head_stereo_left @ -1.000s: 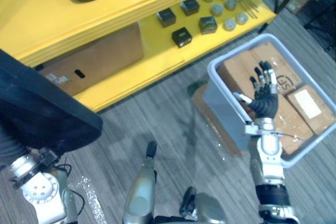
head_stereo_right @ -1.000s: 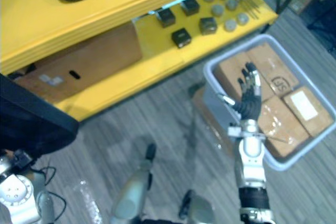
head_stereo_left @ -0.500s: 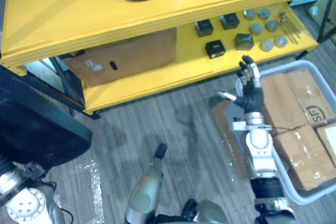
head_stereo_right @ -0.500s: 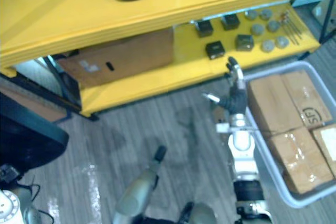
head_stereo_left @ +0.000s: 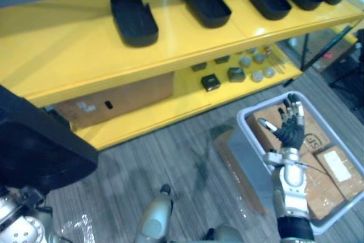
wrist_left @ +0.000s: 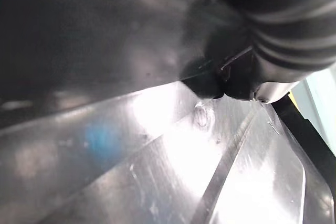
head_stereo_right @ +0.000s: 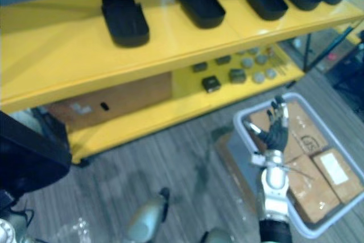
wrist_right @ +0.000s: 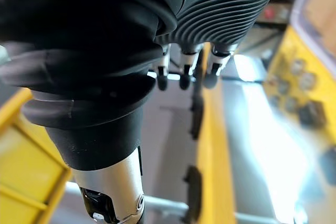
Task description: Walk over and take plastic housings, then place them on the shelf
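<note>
Left eye view: yellow shelf with five black housings in a row on its top board, the ones at the right end crowded together. On the shelf's lower board, under the middle of the row, sit small dark blocks with grey discs just beside them. A cardboard box fills the lower board's other end. In front of the shelf, on the floor, stands a grey bin packed with brown cartons. Right hand is raised over the bin, fingers spread and straight, thumb out, holding nothing, well apart from the shelf. A big dark object sits in front of the shelf's box end; can't tell if it is a housing.

Left wrist view: left hand shows as its ribbed cover, pressed right against the dark object. Fingers hidden, so can't tell whether they grip it.

Right wrist view: right hand's fingers hang straight and empty, with the shelf's yellow edge past them and dark shapes along it.
</note>
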Robot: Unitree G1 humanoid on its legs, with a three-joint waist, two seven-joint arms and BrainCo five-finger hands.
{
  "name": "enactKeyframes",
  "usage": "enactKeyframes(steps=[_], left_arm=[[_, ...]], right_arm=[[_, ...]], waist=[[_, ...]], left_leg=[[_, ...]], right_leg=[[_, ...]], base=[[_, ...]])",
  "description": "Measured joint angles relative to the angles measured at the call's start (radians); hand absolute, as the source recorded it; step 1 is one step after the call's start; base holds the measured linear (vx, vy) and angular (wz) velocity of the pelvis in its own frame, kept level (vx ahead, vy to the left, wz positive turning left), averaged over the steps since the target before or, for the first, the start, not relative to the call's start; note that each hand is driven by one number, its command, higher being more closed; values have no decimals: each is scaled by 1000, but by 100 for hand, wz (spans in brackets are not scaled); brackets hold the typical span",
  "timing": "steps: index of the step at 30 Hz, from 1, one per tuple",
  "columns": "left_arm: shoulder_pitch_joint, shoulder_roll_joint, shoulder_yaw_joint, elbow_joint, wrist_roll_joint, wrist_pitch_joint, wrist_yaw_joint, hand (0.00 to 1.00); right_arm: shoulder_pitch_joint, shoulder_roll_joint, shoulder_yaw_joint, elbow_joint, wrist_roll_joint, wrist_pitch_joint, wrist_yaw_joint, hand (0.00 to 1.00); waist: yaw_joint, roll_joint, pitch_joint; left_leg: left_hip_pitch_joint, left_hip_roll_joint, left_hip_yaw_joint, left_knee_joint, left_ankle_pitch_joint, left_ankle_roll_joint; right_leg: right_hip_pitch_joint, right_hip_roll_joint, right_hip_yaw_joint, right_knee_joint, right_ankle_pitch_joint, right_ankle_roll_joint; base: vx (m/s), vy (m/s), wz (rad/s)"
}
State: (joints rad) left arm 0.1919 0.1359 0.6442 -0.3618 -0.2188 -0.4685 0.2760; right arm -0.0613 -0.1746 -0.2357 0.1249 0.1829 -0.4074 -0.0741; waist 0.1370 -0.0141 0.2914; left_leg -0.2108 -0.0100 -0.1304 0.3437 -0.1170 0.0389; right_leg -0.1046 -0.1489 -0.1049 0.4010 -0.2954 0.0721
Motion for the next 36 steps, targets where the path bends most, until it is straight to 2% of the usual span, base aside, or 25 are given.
enactKeyframes(steps=[2,5,6,8,9,10,11,12,13,14,15,16,18,19,22,23,26,29,33,36], left_arm=[[-9,15,-2,35,0,23,19,100],[-1,15,-28,49,-4,33,29,100],[10,14,-40,47,-10,33,26,100],[22,14,-58,29,-12,33,25,100],[35,16,-62,-3,-12,33,24,100],[41,-9,-89,-21,-15,27,22,100],[51,-20,-108,-33,-15,28,23,100],[68,-35,-132,-55,-8,29,25,100],[73,-36,-154,-58,-9,28,29,100],[72,-36,-161,-58,-7,28,31,100],[62,-36,-177,-54,-6,28,39,100],[41,-36,-193,-45,5,28,53,100],[5,-35,-196,-32,33,27,74,100],[-23,-25,-200,-19,41,27,82,100],[-47,-1,-227,1,41,36,107,100],[-42,6,-232,11,43,47,113,100],[-6,13,-232,45,41,82,114,100],[34,13,-223,46,41,82,113,100],[44,12,-221,46,68,81,113,100],[47,12,-223,41,82,81,109,100]], right_arm=[[6,-12,-16,-3,1,0,11,0],[56,-13,-19,-55,1,1,14,0],[87,-13,-19,-106,1,1,19,0],[119,-12,-20,-190,0,1,17,0],[130,-9,-20,-239,-1,0,10,0],[123,-13,-40,-268,0,-3,6,0],[122,-14,-52,-280,0,-4,0,0],[108,-28,-68,-287,0,-5,-13,0],[82,-48,-81,-276,0,-5,-22,0],[66,-61,-85,-265,0,-5,-32,0],[45,-83,-88,-248,0,-5,-47,0],[46,-95,-92,-236,0,-5,-61,0],[49,-94,-105,-224,0,-5,-74,0],[48,-94,-122,-224,1,-10,-82,0],[47,-93,-148,-224,1,-36,-114,0],[43,-88,-149,-225,1,-53,-126,0],[60,-40,-151,-227,1,-64,-121,0],[107,12,-147,-227,19,-64,-81,0],[128,31,-127,-225,58,-64,-50,0],[128,39,-111,-218,61,-64,-30,0]], waist=[[-17,15,-12],[-17,29,-22],[-19,31,-33],[-19,13,-50],[-19,-24,-70],[-22,-18,-74],[-24,-14,-82],[-26,1,-86],[-32,18,-87],[-36,25,-86],[-44,47,-79],[-53,67,-75],[-78,70,-66],[-88,74,-56],[-93,53,-27],[-90,45,-22],[-92,33,-15],[-91,30,-15],[-92,29,-15],[-94,29,-15]], left_leg=[[30,1,-38,3,-21,-7],[60,2,-92,26,-58,-26],[63,2,-133,52,-86,-45],[52,2,-182,91,-135,-83],[34,2,-181,109,-159,-111],[23,57,-146,120,-165,-122],[17,94,-126,117,-164,-121],[-3,147,-92,90,-145,-120],[-19,175,-73,44,-100,-127],[-34,186,-60,27,-82,-129],[-44,206,-4,4,-62,-140],[-32,209,59,-33,-28,-151],[-27,198,108,-104,49,-177],[-10,188,144,-132,74,-175],[26,160,136,-184,99,-170],[40,150,136,-204,106,-173],[89,129,138,-241,111,-168],[124,120,140,-269,112,-169],[129,121,141,-276,115,-172],[160,125,141,-290,119,-172]], right_leg=[[-35,0,46,-96,83,1],[-35,6,84,-131,124,-2],[-31,20,108,-125,131,-10],[-12,36,142,-96,128,-11],[9,29,138,-90,116,-13],[10,42,83,-63,123,43],[4,52,55,-44,108,25],[-17,62,11,1,81,7],[-40,61,-28,26,66,-9],[-51,60,-44,26,65,-12],[-58,57,-78,21,66,-14],[-53,50,-107,19,65,-17],[-46,24,-148,26,64,-19],[-31,11,-158,26,64,-19],[4,-10,-171,28,62,-20],[10,-19,-168,32,62,-20],[53,-35,-160,16,63,-18],[101,-34,-140,-38,73,-2],[127,-21,-138,-95,95,23],[161,-11,-137,-120,109,18]], base=[[155,-46,44],[209,-178,66],[250,-275,93],[260,-392,103],[242,-539,113],[168,-482,112],[136,-449,105],[133,-385,94],[152,-351,90],[156,-292,84],[163,-212,83],[162,-169,90],[123,-50,97],[101,18,88],[85,77,52],[70,82,22],[66,55,12],[57,35,3],[10,5,-1],[2,-2,-2]])
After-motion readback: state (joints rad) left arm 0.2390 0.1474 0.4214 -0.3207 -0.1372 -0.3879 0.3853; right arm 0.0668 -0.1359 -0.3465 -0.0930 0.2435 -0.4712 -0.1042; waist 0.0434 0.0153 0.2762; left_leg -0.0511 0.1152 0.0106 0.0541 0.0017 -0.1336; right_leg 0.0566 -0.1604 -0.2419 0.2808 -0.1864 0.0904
